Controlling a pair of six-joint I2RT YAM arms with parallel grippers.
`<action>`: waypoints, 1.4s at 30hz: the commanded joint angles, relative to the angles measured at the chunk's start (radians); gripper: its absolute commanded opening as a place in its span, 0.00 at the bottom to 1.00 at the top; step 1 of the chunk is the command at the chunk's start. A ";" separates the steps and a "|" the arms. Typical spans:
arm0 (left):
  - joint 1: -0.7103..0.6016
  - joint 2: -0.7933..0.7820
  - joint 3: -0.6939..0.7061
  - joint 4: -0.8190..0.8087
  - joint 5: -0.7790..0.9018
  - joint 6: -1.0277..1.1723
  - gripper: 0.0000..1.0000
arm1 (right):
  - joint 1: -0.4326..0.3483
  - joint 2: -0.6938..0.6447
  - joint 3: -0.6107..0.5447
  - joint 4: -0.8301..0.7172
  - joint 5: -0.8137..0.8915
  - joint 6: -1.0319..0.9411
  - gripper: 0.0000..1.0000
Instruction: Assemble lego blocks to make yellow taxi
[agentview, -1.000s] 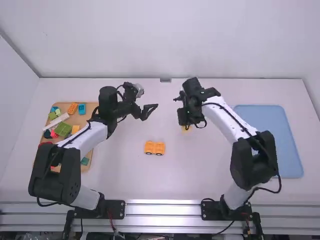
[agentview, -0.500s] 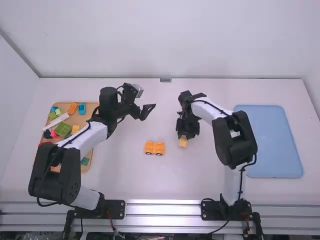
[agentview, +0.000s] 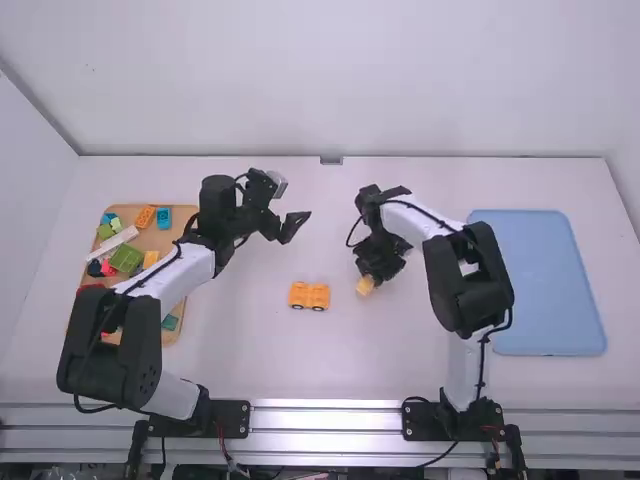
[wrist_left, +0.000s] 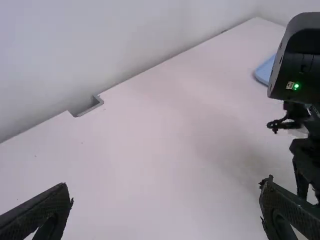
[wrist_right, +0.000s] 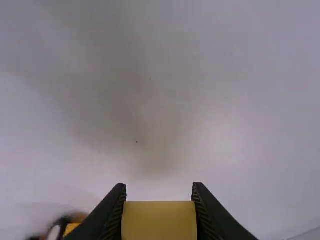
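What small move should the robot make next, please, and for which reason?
Probably the right gripper should carry its yellow block left, above the wheeled yellow piece: it grips the block, and that piece stands just beside, unfinished.

Yellow-orange block car (agentview: 309, 296) is sitting upright on dark wheels, mid-table. Plain yellow block (agentview: 365, 286) is being pinched in right gripper (agentview: 371, 279), near the car, apart from it. Loose multicoloured blocks (agentview: 126, 259) are lying jumbled in tan tray (agentview: 150, 239).
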 joint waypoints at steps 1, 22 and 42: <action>0.007 -0.003 -0.004 -0.004 0.006 0.004 0.99 | 0.027 0.011 -0.005 0.009 0.063 0.177 0.00; 0.008 -0.003 -0.004 -0.013 0.005 0.005 0.99 | 0.080 0.011 -0.033 0.006 0.144 0.484 0.00; 0.007 -0.003 -0.004 -0.030 0.005 0.005 0.99 | 0.071 -0.203 -0.395 0.459 0.084 0.471 0.00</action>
